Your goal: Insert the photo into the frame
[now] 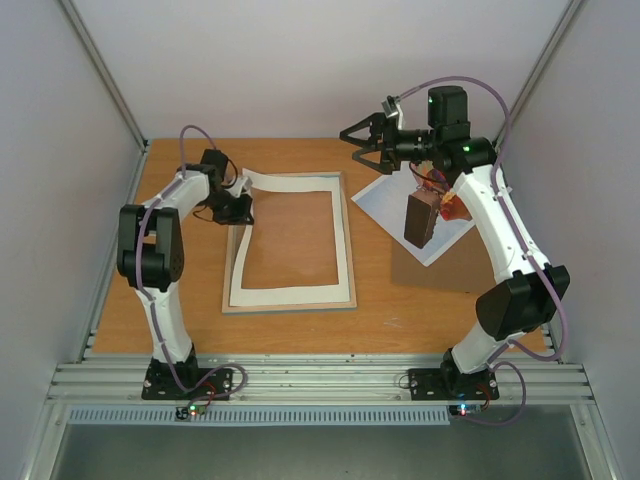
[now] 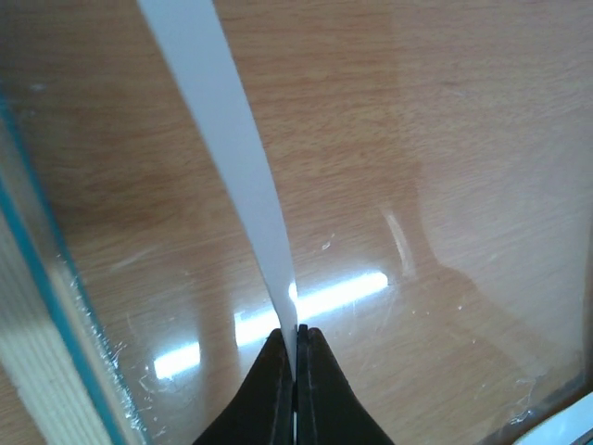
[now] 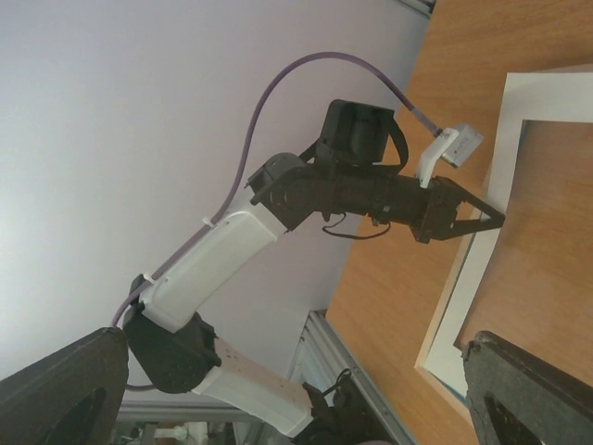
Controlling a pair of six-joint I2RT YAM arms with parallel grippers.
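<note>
While L fingers (image 2: 273,389) pinch white mat (image 1: 290,296), it's in frame (image 1: 290,309).

So on your wooden table (image 1: 300,335) you've got a white card mat (image 1: 290,296) with a big rectangular window. It's mostly lying flat, but its far-left corner is curled up off the surface. Well apart to its right there's a dark brown rectangular piece (image 1: 420,222), can't tell exactly what. Aluminium rails (image 1: 330,378) run along the near edge, pale walls (image 1: 300,70) all round.
</note>
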